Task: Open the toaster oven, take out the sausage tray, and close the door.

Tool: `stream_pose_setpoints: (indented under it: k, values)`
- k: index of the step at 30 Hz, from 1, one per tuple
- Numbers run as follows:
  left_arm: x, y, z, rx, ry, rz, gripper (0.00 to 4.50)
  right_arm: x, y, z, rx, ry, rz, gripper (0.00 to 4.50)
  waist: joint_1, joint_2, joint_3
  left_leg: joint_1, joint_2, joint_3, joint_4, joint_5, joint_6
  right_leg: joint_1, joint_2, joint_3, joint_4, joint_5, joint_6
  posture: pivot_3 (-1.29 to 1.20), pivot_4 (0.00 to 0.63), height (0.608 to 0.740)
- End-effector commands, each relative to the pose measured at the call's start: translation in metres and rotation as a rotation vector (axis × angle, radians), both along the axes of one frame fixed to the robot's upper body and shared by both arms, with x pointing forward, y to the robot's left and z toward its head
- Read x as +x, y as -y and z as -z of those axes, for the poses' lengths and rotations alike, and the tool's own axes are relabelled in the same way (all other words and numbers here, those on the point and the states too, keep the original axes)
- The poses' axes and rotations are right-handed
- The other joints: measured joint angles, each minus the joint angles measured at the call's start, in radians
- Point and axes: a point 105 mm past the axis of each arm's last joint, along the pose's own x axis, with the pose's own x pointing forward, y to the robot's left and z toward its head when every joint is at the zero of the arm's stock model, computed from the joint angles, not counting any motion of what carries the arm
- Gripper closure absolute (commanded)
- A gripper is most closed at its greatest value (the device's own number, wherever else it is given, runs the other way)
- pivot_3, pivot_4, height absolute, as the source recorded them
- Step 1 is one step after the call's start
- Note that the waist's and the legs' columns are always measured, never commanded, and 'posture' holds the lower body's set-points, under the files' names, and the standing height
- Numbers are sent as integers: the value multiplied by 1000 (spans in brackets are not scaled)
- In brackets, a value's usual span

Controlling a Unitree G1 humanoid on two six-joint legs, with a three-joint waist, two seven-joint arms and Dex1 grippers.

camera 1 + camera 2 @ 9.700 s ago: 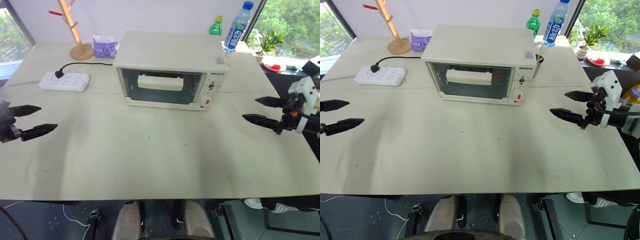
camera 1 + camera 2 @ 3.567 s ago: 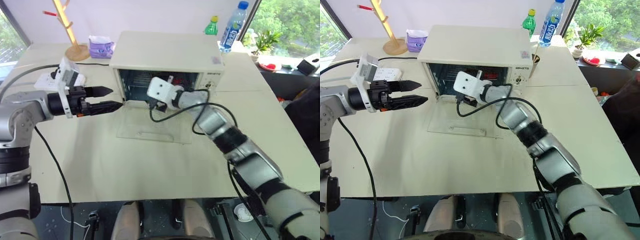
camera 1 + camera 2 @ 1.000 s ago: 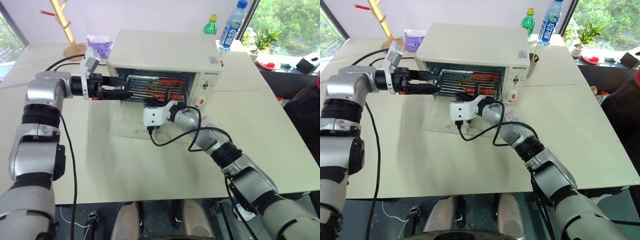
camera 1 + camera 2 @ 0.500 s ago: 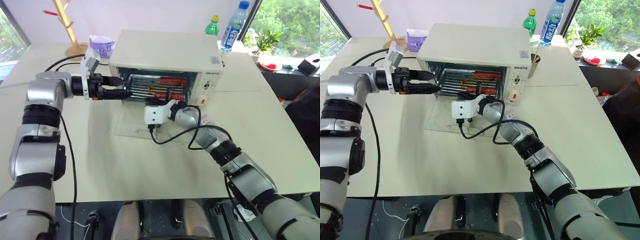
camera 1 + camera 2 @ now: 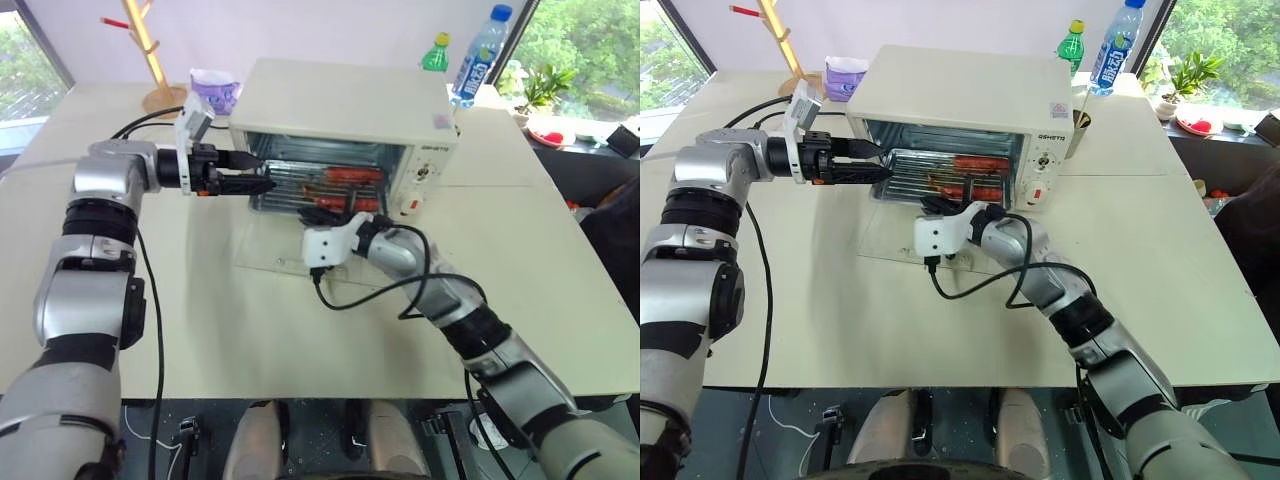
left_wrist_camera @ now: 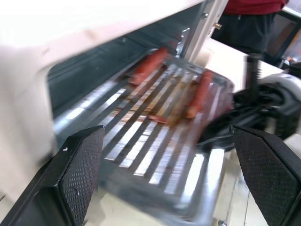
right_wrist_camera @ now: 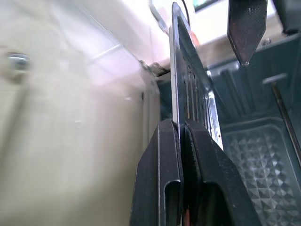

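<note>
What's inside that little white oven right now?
Inside the toaster oven a ribbed silver sausage tray with red sausages sticks partway out over the lowered door. The right gripper pinches its front edge. The oven's textured floor shows beneath the tray.

Ribbed silver metal tray [image 6: 160,155] half out of the cream-white toaster oven [image 6: 70,28]

Red sausages [image 6: 200,94] lie on its bars; the left gripper [image 6: 174,174] has its black fingers [image 6: 82,165] spread wide either side.
</note>
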Motion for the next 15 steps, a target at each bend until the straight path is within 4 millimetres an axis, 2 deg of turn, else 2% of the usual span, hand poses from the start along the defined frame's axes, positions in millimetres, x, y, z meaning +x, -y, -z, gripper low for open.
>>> stream_pose_setpoints:
  k: [1, 5, 8, 15]
  values:
    - [-10, -7, -22, -30, 37, 33, 0, -14, 7, -27, 41, 99, -34, 4477, -5, 0, 0, 0, 0, 0, 0, 0, 0, 0, 0, 0, 0, 0, 0, 0, 150, 722]
    - [-32, -21, -20, -64, -55, 63, 0, -23, 13, -24, 21, 119, -63, 4477, -18, 0, 0, 0, 1, 0, 0, 0, 0, 0, 0, 0, 0, 0, 0, 0, 150, 722]
    - [-51, -31, -7, -84, -148, 53, 0, -30, 15, -20, 0, 117, -98, 4477, -27, 0, 0, 1, 1, 0, 0, 0, 0, 0, 0, 0, 0, 0, 0, 0, 150, 722]
    - [-94, -41, 10, -220, -378, -25, 0, -43, 21, -12, -58, 99, -188, 4477, -24, -2, 1, 1, 1, -1, 0, 0, 0, 1, 0, 0, 0, 0, 0, 0, 150, 722]
